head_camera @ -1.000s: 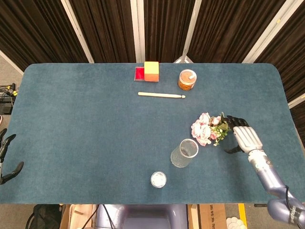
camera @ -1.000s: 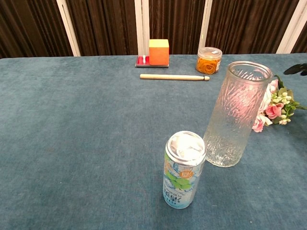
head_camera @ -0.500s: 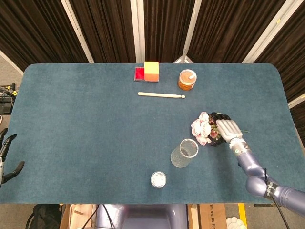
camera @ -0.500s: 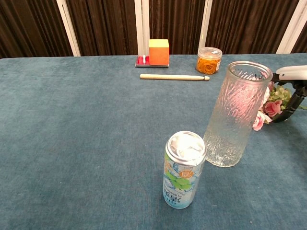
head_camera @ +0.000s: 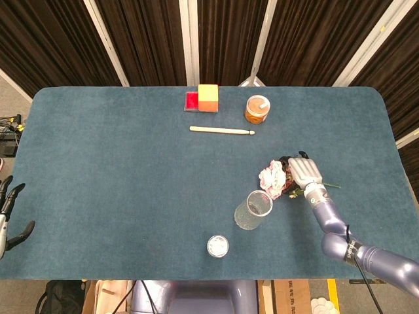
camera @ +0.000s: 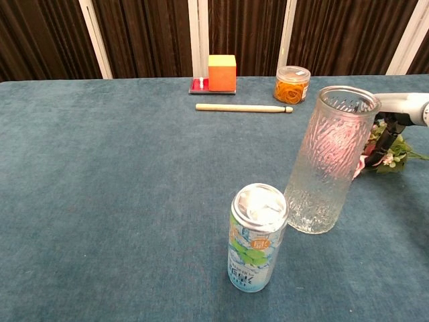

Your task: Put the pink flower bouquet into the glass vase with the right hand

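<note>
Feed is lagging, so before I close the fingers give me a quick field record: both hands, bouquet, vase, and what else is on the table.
right hand: over the bouquet, fingers down around it; firm grip cannot be told
left hand: off the table's left edge, holds nothing
pink flower bouquet: lying on the table, beside the vase
glass vase: upright, empty
table: also holds drink can, wooden stick, orange block, jar

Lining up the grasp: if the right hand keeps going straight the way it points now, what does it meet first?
The pink flower bouquet, it seems. The right hand points up-left over the stems, its fingers already at the blooms. Farther along lie bare blue tablecloth and the wooden stick. Height is unclear.
</note>
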You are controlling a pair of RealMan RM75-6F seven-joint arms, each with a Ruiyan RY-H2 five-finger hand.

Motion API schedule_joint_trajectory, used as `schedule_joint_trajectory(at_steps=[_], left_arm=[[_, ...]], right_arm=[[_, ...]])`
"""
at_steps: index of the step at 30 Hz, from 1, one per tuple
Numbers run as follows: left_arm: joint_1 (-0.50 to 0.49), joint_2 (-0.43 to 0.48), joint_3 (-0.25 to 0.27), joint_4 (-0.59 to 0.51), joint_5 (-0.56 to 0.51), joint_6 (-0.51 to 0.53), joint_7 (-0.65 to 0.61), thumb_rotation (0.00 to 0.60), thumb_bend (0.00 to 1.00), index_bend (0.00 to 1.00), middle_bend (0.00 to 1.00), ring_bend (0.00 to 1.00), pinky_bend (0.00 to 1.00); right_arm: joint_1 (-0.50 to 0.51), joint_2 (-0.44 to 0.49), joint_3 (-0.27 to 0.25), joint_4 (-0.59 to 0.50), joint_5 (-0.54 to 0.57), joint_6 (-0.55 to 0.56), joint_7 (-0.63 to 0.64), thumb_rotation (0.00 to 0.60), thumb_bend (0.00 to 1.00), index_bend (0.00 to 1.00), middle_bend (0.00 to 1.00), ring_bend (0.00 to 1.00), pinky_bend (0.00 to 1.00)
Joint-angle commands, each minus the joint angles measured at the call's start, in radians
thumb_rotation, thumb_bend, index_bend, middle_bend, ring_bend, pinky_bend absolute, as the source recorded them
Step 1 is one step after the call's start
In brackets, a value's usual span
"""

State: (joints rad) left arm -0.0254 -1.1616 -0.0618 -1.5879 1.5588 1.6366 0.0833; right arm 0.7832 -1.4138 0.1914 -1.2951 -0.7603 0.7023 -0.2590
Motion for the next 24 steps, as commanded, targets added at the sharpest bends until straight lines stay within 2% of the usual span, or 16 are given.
schedule_joint_trajectory(at_steps=[1, 4, 10, 19, 24], left_arm=[[0.000, 0.002, 0.001, -0.002, 0.003, 0.001, -0.001, 0.600, 0.34, 0.14, 0.00, 0.00, 0.09], [0.001, 0.001, 0.001, -0.002, 0.002, 0.003, -0.001, 0.600, 0.34, 0.14, 0.00, 0.00, 0.09], [0.004, 0.003, -0.002, -0.005, -0.004, 0.004, -0.004, 0.600, 0.34, 0.14, 0.00, 0.00, 0.09], [0.007, 0.006, 0.000, -0.006, 0.001, 0.010, -0.016, 0.600, 0.34, 0.14, 0.00, 0.00, 0.09], [0.008, 0.004, -0.002, -0.002, 0.007, 0.019, -0.025, 0.600, 0.34, 0.14, 0.00, 0.00, 0.09]], right_arm=[[0.014, -0.018, -0.004, 0.024, 0.003, 0.012, -0.019, 0.600, 0.18, 0.41, 0.39, 0.43, 0.11], [0.013, -0.023, 0.003, 0.027, 0.009, 0.018, -0.007, 0.600, 0.24, 0.47, 0.44, 0.49, 0.16], [-0.003, 0.014, 0.038, -0.009, -0.013, 0.007, 0.075, 0.600, 0.28, 0.50, 0.45, 0.50, 0.16], [-0.051, 0.164, 0.156, -0.121, -0.106, -0.030, 0.315, 0.600, 0.31, 0.50, 0.45, 0.50, 0.16], [-0.100, 0.253, 0.262, -0.207, -0.175, -0.012, 0.516, 0.600, 0.31, 0.52, 0.45, 0.50, 0.16]])
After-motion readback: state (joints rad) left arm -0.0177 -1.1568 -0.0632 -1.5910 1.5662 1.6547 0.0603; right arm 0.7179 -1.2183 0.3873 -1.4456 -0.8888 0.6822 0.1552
